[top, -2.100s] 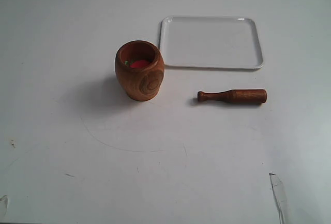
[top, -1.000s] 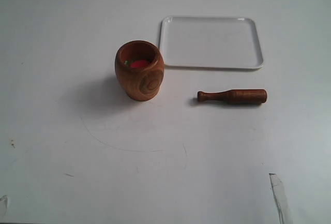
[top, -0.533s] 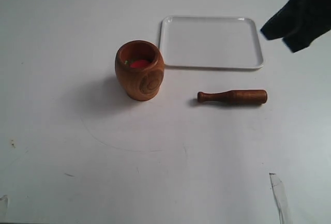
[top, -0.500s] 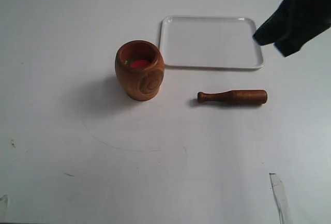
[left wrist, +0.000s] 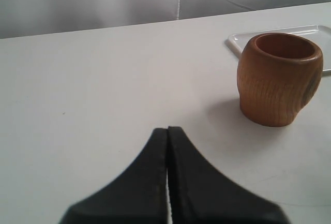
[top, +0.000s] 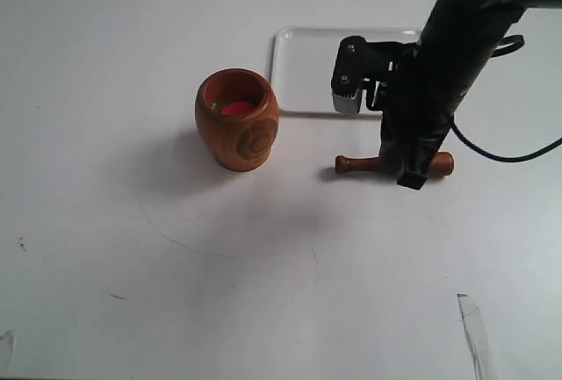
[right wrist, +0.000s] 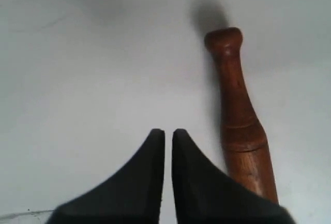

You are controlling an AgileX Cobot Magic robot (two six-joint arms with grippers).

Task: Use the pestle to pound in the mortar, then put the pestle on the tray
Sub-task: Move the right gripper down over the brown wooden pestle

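The orange-brown wooden mortar [top: 237, 119] stands upright left of centre, with red and green bits inside; it also shows in the left wrist view as the mortar [left wrist: 280, 78]. The dark reddish-brown pestle [top: 360, 165] lies flat on the table in front of the white tray [top: 303, 68]. My right gripper [top: 411, 178] hangs over the pestle's thick end and hides part of it. In the right wrist view the gripper [right wrist: 168, 133] is shut and empty, with the pestle [right wrist: 239, 118] lying beside it. My left gripper [left wrist: 167, 130] is shut, empty, and well apart from the mortar.
The right arm [top: 457, 55] reaches in from the upper right and covers the tray's right part. A strip of clear tape [top: 472, 327] lies on the white table near the front right. Faint scuff marks cross the table in front of the mortar.
The right arm has swung in from the upper right corner and come down over the pestle's thick end. Mortar, pestle and tray have not moved.
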